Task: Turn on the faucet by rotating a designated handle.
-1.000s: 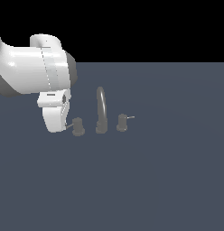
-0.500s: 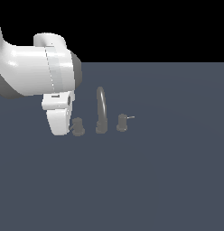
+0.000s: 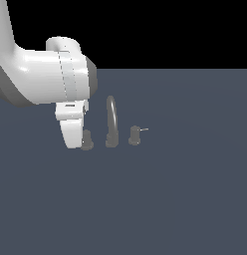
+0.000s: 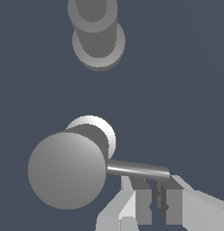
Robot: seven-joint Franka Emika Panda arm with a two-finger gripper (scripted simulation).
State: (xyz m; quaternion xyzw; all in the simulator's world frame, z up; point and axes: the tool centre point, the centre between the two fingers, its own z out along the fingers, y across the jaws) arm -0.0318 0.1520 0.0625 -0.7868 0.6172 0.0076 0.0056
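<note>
The faucet [image 3: 111,122] is a small grey set with a tall arched spout and two knobs. The designated handle [image 3: 87,140] is the knob on the exterior view's left, partly hidden behind my white gripper [image 3: 74,142]. In the wrist view this handle [image 4: 68,169] is a wide round knob with a thin lever [image 4: 137,170] sticking out sideways. My gripper [image 4: 155,205] has its fingers [image 4: 141,204] pressed close together, holding nothing, with their tips right at the lever's outer end. Whether they touch it I cannot tell. The spout base [image 4: 98,31] shows beyond the knob.
The slimmer knob [image 3: 134,135] with a short straight lever stands on the exterior view's right of the spout. The set sits on a flat dark grey-blue surface [image 3: 170,199]. My thick white arm [image 3: 41,79] fills the exterior view's upper left.
My gripper has come down and moved toward the exterior view's right, closing in on the left knob. That knob's lever has turned; the other faucet parts have not moved.
</note>
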